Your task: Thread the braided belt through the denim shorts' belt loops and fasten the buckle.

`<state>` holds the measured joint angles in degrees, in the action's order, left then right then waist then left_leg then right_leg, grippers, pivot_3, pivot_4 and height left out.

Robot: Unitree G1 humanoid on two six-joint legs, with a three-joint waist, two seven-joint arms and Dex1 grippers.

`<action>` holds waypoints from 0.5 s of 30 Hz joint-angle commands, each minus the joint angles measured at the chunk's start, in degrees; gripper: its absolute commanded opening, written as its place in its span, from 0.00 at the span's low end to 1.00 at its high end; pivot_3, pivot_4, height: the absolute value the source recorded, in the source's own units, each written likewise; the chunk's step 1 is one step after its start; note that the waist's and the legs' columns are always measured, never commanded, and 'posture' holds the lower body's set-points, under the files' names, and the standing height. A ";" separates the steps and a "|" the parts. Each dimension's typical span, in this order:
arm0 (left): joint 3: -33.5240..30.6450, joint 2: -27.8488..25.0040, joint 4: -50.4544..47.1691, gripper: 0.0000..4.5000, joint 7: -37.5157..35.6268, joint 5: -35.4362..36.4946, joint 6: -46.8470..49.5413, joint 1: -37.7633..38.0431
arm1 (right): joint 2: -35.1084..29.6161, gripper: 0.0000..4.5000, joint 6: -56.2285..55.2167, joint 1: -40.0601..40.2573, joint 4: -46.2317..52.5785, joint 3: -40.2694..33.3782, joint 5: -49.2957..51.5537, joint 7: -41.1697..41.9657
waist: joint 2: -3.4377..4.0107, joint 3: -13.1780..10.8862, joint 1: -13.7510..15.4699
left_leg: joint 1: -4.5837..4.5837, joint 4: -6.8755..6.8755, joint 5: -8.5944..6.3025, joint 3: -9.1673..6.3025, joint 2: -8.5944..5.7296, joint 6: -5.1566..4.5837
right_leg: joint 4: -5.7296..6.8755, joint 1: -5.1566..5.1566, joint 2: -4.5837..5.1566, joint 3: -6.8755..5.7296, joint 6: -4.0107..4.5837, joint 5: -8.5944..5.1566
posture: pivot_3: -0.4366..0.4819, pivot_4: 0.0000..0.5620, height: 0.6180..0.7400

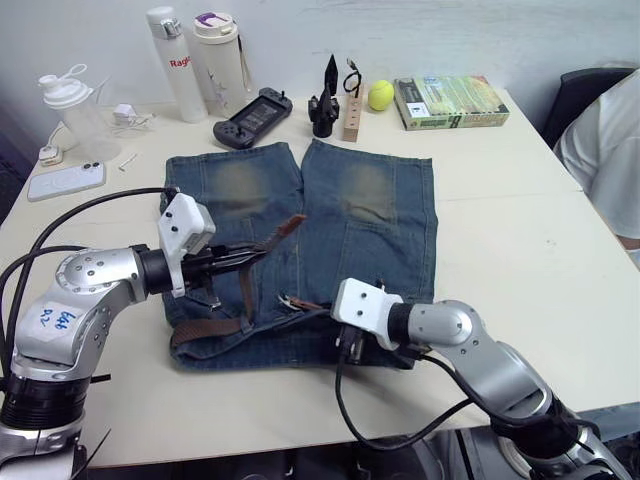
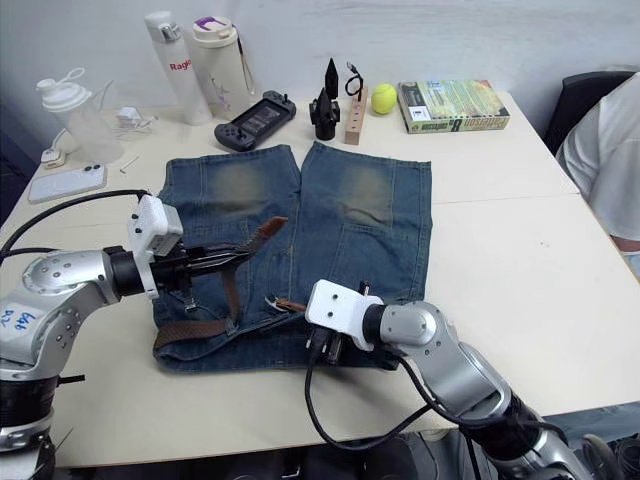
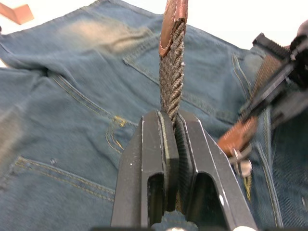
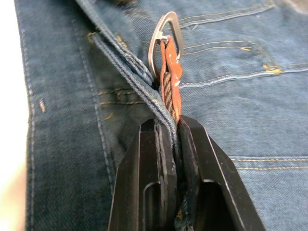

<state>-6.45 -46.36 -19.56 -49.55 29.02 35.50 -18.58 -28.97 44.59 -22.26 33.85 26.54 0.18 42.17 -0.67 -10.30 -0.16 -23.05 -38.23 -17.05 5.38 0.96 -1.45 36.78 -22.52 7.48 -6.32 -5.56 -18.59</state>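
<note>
The denim shorts [image 1: 390, 220] lie flat on the table, waistband towards me. The braided belt [image 1: 205, 328] runs along the left of the waistband, then rises over the left leg to its leather tip [image 1: 292, 224]. My left gripper [image 1: 245, 258] is shut on the braided part just short of that tip [image 3: 173, 24]. My right gripper [image 1: 305, 308] is shut on the belt's other end, right behind the silver buckle [image 4: 175, 29], at the waistband's middle. A narrow denim strip [image 4: 125, 62] runs into its jaws beside the belt; I cannot tell if it is a belt loop.
Behind the shorts stand two bottles [image 1: 178, 62], a game controller [image 1: 250, 115], a black stand [image 1: 325, 100], a tennis ball [image 1: 380, 95] and a book [image 1: 450, 102]. A phone [image 1: 65, 180] lies far left. A person [image 1: 610, 150] sits by the table's [image 1: 520, 250] right edge.
</note>
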 commanded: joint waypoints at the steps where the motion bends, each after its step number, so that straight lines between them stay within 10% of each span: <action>1: -0.79 -1.15 -2.26 0.00 -1.79 0.18 -1.60 1.89 | 2.21 0.02 4.19 -0.76 2.33 -3.12 1.36 -2.70 | 0.00 0.00 -0.01 | 0.00 0.01 0.00 0.00 0.00 0.00 | 0.00 0.00 0.00 0.00 0.00 0.00 | 0.48 0.27 0.84; 15: -1.82 -4.85 -0.80 0.00 -2.12 -2.66 -0.32 11.12 | 7.21 0.02 13.05 -1.60 3.46 -3.74 2.14 -10.64 | 0.01 0.00 0.16 | 0.00 0.06 0.04 -0.04 -0.03 0.03 | -0.01 -0.04 0.07 0.02 0.01 0.00 | 0.48 0.27 0.84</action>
<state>-7.70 -51.29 -20.84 -52.55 26.74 34.77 -7.23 -21.99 57.58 -23.06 34.98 24.51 2.19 32.88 -0.66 -10.30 0.00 -23.05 -38.17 -17.00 5.33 0.92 -1.43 36.78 -22.56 7.57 -6.29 -5.56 -18.59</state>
